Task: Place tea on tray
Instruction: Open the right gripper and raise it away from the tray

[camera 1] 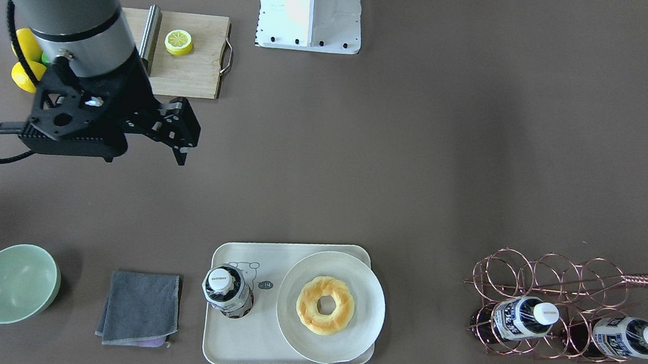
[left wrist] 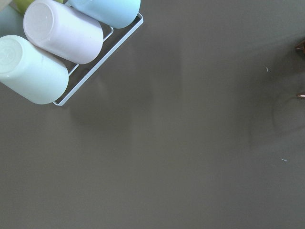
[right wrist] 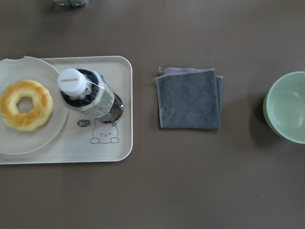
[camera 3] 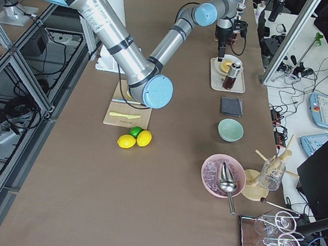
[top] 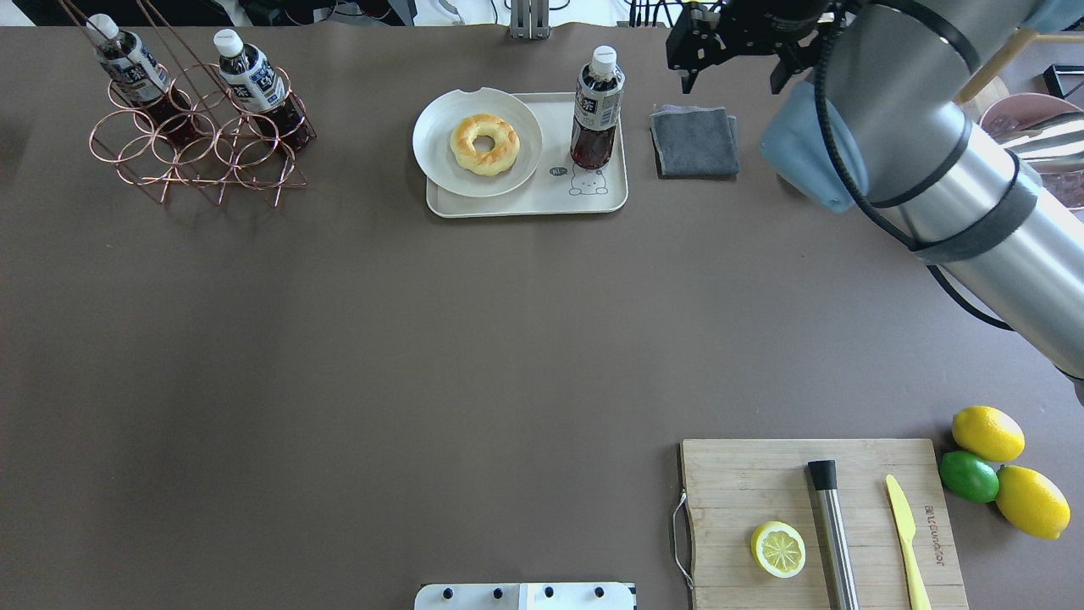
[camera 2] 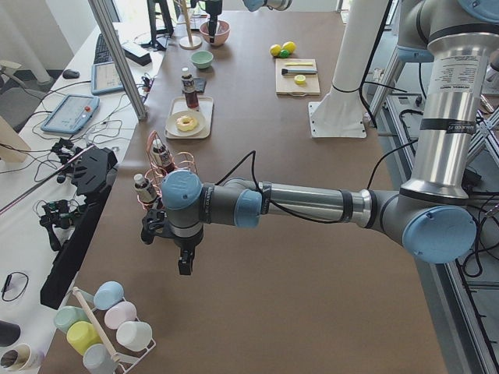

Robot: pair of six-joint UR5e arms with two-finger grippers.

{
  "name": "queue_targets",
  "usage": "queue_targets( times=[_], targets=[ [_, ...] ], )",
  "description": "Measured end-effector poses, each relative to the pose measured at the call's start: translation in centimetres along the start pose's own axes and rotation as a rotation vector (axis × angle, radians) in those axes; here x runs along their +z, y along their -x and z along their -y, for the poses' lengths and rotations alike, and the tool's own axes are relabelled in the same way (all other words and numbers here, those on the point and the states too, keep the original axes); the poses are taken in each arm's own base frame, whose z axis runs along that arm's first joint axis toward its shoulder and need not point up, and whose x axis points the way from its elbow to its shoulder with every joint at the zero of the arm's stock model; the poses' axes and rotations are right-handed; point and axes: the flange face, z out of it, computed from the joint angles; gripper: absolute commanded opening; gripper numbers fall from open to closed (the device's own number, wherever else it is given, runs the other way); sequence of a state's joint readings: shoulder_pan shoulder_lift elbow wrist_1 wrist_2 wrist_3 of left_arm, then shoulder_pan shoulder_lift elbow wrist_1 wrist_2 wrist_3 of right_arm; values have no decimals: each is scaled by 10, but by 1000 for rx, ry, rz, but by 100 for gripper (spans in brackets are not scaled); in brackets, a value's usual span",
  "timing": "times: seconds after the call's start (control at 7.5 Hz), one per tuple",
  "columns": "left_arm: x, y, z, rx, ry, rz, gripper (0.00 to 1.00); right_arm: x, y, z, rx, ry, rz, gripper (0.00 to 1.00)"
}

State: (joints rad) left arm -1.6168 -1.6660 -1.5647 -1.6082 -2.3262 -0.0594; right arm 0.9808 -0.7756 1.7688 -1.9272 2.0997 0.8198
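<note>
One tea bottle (camera 1: 228,292) stands upright on the left part of the cream tray (camera 1: 243,341), by the bear drawing. It also shows in the overhead view (top: 598,110) on the tray (top: 525,206), and in the right wrist view (right wrist: 88,95) on the tray (right wrist: 62,153). My right gripper (camera 1: 189,133) is open and empty. It hangs high, away from the bottle, beyond the grey cloth in the overhead view (top: 730,83). My left gripper (camera 2: 183,261) shows only in the left side view, past the wire rack; I cannot tell whether it is open or shut.
A round plate (camera 1: 344,338) with a doughnut (camera 1: 325,304) overlaps the tray. A grey cloth (camera 1: 140,308) and a green bowl (camera 1: 16,283) lie beside it. Two more bottles lie in a copper wire rack (camera 1: 541,274). A cutting board (top: 762,483) holds a lemon half, with whole fruit beside it. Cups (left wrist: 57,33) sit off to one side of the left wrist.
</note>
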Motion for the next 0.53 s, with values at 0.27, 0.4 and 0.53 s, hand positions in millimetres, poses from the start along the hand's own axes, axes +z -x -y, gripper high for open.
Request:
queue_targets(
  times=[0.27, 0.4, 0.53],
  targets=[
    [1, 1, -2, -2, 3, -2, 97, 15, -64, -10, -11, 41, -71, 100],
    [2, 2, -2, -2, 3, -2, 97, 34, -114, -11, -61, 81, -119, 100],
    [2, 2, -3, -3, 4, -3, 97, 50, -180, -11, -121, 123, -165, 100]
  ],
)
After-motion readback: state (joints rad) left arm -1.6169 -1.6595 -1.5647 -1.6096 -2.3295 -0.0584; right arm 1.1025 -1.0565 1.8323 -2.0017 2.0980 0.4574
